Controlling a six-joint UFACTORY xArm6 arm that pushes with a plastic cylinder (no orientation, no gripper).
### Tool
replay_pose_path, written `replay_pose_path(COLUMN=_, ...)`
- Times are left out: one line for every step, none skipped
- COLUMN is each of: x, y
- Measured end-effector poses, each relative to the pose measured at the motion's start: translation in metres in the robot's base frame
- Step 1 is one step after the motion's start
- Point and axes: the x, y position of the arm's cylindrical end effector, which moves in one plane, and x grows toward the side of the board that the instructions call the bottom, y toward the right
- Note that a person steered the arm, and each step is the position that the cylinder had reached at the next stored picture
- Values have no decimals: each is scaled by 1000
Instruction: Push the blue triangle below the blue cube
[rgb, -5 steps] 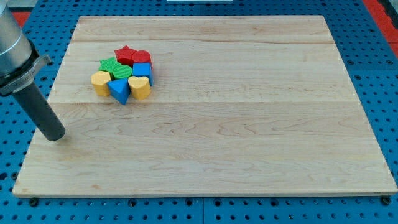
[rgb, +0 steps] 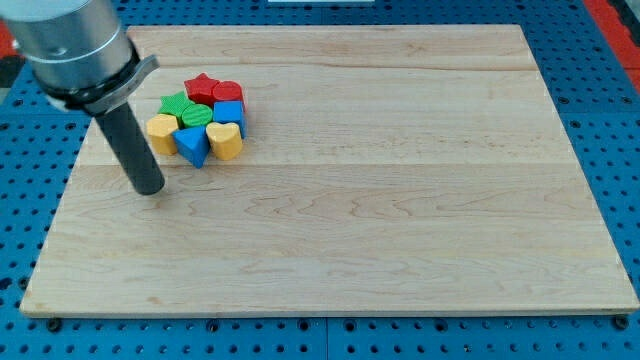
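The blue triangle (rgb: 192, 143) sits at the bottom edge of a tight cluster in the board's upper-left area, its point facing the view's bottom. The blue cube (rgb: 229, 113) is up and to the right of it, w/ a yellow heart-ish block (rgb: 225, 140) touching the triangle's right side, directly under the cube. On the triangle's left is a yellow block (rgb: 161, 130), shape hard to call from here, maybe a hexagon. Above those are two green blocks (rgb: 186, 109), ribbed tops, then a red star (rgb: 203, 86) and another red block (rgb: 229, 93) at the cluster's top. All sit packed, touching. My tip (rgb: 149, 188) is on the wooden board (rgb: 400, 200), left of and slightly below the triangle, near but apart. No claw on this rig, so no grip state to give.
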Motion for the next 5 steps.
replay_pose_path(x=-27, y=0)
replay_pose_path(x=-46, y=10)
replay_pose_path(x=-41, y=26)
replay_pose_path(x=-22, y=32)
replay_pose_path(x=-20, y=79)
